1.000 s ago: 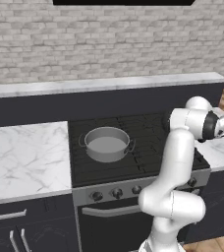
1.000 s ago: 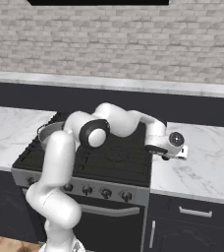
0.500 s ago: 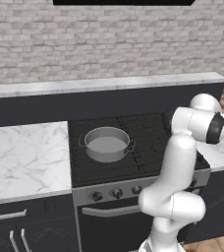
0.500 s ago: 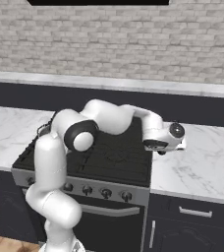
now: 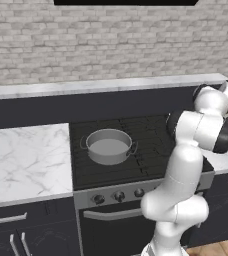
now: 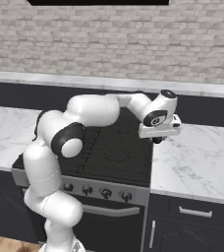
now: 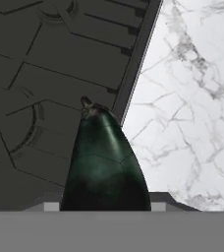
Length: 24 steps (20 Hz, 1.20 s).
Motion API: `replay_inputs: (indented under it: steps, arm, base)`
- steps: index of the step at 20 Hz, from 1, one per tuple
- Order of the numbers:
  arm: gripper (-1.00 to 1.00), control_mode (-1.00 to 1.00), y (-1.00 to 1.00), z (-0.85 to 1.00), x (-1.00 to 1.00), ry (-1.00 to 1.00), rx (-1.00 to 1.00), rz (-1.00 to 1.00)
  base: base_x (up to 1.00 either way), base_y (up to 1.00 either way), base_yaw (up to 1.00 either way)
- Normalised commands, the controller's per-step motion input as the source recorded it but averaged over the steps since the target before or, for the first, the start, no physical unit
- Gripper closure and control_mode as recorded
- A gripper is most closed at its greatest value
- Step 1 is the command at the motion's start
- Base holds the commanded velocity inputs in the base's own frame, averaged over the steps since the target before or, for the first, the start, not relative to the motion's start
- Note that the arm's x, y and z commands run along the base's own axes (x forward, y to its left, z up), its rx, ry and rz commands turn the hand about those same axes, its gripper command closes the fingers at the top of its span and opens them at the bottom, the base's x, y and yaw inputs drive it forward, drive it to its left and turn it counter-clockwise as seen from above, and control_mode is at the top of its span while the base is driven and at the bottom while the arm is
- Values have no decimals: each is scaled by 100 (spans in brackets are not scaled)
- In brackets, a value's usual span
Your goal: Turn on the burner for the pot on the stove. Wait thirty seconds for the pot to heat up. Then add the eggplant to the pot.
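**Op A:** While I hold the arm here, the left base view gives me the pot (image 5: 109, 145) sitting open on the front-left burner (image 5: 106, 152) of the stove (image 5: 136, 172), left of the arm. The arm's own white links cover the right end of the cooktop and the rightmost knobs (image 5: 117, 195), so I can't make out the hand from that side.

**Op B:** From the right base view I have the gripper (image 6: 157, 139) hanging over the stove's right edge, where the grates meet the marble counter (image 6: 197, 157). The pot is hidden behind the arm there. A dark bit pokes out beneath the hand.

**Op A:** That is the eggplant (image 7: 105, 165). In the hand view it rises between the jaws, stem tip pointing away, glossy and near black. Its lower end is cut off at the bottom of that view, and so are the fingertips. The jaws stand partly apart, clamped on the eggplant.

**Op B:** Any writing? I read none on the knobs or the front strip; they are too small.

**Op A:** None here either. For room: the counter to the right lies bare, and the grates between the hand and the pot carry nothing.
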Motion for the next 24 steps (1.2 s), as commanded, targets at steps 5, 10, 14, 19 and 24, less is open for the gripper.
replay_inputs:
  steps: [5,10,14,19,24]
  arm:
    - [100,-100,50,4,-38,-7,3,0]
    - [100,-100,76,34,-33,-4,3,0]
    - [100,-100,99,26,-11,0,0,3]
    - [100,-100,99,25,-12,0,0,8]
    - [100,-100,100,11,0,0,0,9]
  base:
    - [0,0,0]
    - [0,0,0]
    - [0,0,0]
    - [0,0,0]
    - [0,0,0]
